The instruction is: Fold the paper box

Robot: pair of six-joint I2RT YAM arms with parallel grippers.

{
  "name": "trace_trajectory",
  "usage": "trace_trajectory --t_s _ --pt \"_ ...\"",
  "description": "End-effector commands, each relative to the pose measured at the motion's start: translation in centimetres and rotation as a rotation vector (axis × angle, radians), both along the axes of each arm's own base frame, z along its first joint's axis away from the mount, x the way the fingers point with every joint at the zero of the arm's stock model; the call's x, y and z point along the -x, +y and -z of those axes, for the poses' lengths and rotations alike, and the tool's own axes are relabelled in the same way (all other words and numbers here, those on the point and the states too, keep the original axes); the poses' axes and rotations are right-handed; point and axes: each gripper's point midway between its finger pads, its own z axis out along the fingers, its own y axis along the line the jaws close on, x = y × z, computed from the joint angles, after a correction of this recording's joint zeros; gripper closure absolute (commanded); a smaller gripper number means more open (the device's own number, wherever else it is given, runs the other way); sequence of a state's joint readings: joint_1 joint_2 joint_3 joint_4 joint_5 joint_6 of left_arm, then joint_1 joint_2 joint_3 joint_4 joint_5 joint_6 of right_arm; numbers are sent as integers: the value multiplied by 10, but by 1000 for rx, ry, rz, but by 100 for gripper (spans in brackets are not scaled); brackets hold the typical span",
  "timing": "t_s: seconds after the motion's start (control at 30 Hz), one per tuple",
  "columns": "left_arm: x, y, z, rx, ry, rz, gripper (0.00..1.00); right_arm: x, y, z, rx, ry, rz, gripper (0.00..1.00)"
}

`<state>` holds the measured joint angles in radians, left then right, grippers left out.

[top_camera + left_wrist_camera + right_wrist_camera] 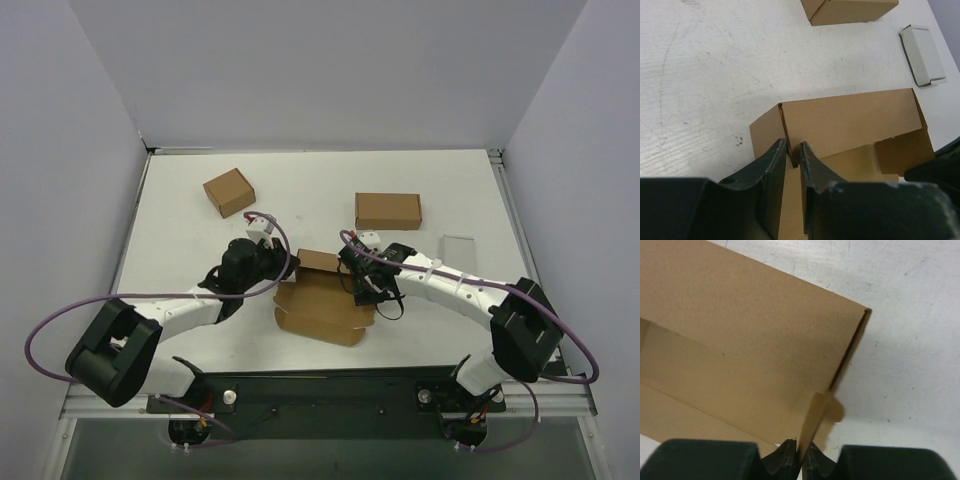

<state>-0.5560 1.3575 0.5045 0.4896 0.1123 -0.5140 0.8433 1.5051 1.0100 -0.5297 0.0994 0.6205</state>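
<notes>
The paper box lies half-formed at the table's middle, brown, with its back wall raised. My left gripper is at its left end. In the left wrist view the fingers are slightly open around the upright edge where the back wall meets the left side flap. My right gripper is at the box's right end. There the jaws are shut on a thin side flap standing on edge beside the wall.
A small squarish brown carton sits at the back left. A closed brown mailer lies at the back right. A flat pale grey case rests behind the right arm.
</notes>
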Motion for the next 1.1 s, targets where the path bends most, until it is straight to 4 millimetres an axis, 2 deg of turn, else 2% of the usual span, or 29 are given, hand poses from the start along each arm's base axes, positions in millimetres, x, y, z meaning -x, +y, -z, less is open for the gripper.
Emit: trace_trajectory --t_s 0.0,0.03,0.23,0.33,0.47,0.5,0.67,0.73,0.83,0.87,0.9,1.0,1.07 --pt "16 -11 3 30 26 25 73 -5 7 8 -40 -25 39 83" --pt "17 -12 3 31 29 24 73 -2 7 11 -43 -20 39 76" --pt "13 -3 0 -7 32 -26 73 -3 8 -1 -83 -61 23 56" --pt "11 2 -5 -37 23 -39 73 -2 4 -17 -111 -96 13 44" --pt "8 4 -12 -64 9 -43 73 3 -4 -35 -129 -130 -20 36" --pt "8 5 -13 -66 8 -42 73 4 -5 -38 -135 -134 -34 31" --pt "7 5 -16 -87 -5 -33 73 -1 -25 -67 -134 -183 -31 26" --pt "7 5 -18 -95 -8 -29 73 -13 -39 -80 -131 -221 9 25" --pt "6 5 -19 -95 -13 -28 73 -27 -66 -77 -116 -214 97 24" --pt "5 4 -20 -94 -14 -28 73 -31 -74 -73 -112 -198 129 24" --pt "4 4 -21 -95 -15 -28 73 -34 -91 -62 -88 -169 180 25" --pt "3 4 -23 -95 -18 -29 74 -34 -111 -42 -28 -122 222 26" --pt "3 3 -22 -98 -16 -26 74 -32 -116 -34 7 -115 202 26"
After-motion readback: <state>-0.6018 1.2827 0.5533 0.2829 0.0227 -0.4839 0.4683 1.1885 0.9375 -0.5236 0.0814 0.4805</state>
